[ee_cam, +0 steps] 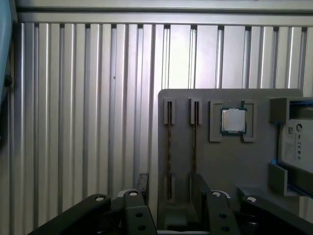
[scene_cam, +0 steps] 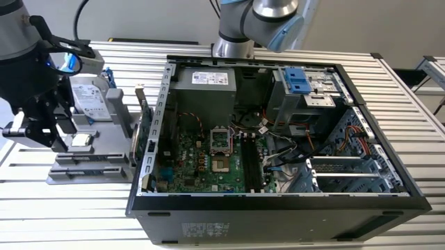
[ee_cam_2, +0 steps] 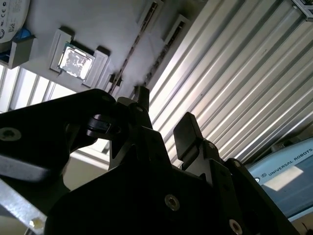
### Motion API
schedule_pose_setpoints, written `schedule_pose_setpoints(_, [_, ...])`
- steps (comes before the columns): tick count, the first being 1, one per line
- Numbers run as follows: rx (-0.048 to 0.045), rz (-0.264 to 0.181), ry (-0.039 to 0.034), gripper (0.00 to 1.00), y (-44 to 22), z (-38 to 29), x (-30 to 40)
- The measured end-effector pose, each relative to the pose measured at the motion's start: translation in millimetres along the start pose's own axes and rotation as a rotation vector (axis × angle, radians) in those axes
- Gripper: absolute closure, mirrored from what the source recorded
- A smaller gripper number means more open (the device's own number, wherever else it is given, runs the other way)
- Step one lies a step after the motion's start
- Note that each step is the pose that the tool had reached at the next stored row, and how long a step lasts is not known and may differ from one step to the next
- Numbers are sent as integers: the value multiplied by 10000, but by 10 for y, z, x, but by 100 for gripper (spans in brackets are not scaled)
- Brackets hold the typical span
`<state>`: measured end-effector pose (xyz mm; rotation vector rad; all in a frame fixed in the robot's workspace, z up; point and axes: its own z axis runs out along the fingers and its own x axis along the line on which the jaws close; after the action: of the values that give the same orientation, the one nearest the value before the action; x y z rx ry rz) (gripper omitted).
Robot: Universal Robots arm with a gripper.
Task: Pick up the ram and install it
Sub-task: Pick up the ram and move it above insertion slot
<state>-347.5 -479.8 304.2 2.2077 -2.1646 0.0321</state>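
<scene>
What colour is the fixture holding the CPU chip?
Grey; the fixture shows best in the first wrist view.

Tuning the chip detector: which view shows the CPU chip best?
First wrist view: the CPU chip sits square-on and unobstructed in the gray fixture. The second wrist view shows the chip tilted and washed by glare. The exterior view shows it small, at the exterior view's left.
</scene>
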Motion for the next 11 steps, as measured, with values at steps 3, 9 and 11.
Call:
schedule_pose_setpoints(3, [-1, 1, 40, 0, 0, 21, -1])
schedule_pose_setpoints(9, [-2, 2, 112, 0, -2, 65, -3])
schedule_pose_setpoints(11, [-4, 3, 134, 0, -2, 78, -4])
